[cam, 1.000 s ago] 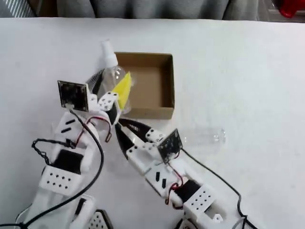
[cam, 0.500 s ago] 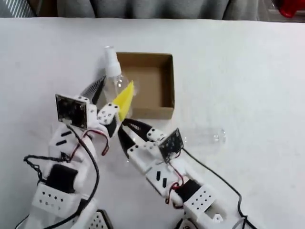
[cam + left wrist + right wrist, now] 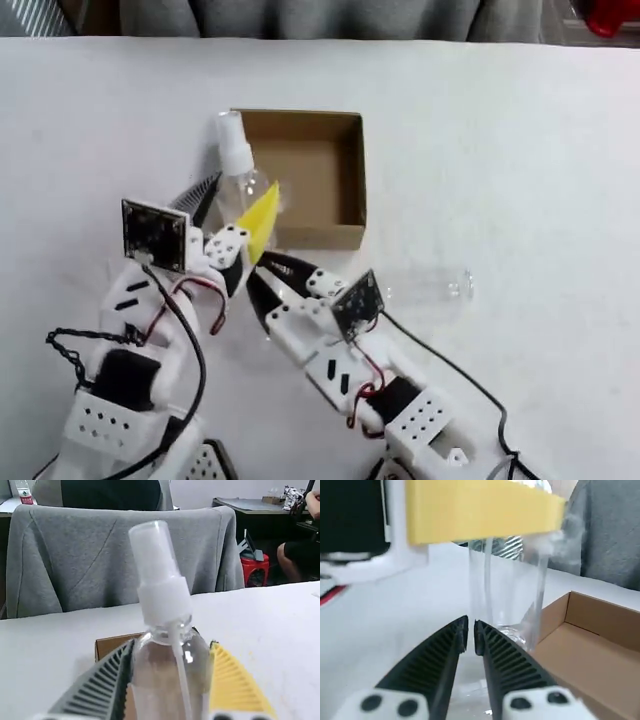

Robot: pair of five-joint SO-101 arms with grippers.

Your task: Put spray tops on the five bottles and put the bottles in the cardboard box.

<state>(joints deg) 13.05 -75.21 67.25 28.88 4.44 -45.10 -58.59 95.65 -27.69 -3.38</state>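
Left wrist view: our left claw (image 3: 172,645) clamps bottle (image 3: 160,672) betw jaws.
Right claw (image 3: 470,626): nrly shut, empty.
Feel: prob light, slick; grip mid-body.

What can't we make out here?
High view: lying bottle beside the cardboard box is too faint to tell if it has a spray top.
Left wrist view: the held bottle hides most of the box; the edge cuts off its base.
Right wrist view: the yellow finger of the left gripper covers that bottle's top.

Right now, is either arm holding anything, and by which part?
The left gripper holds the spray-topped bottle by its clear body, jaws either side below the neck. The right gripper holds nothing.
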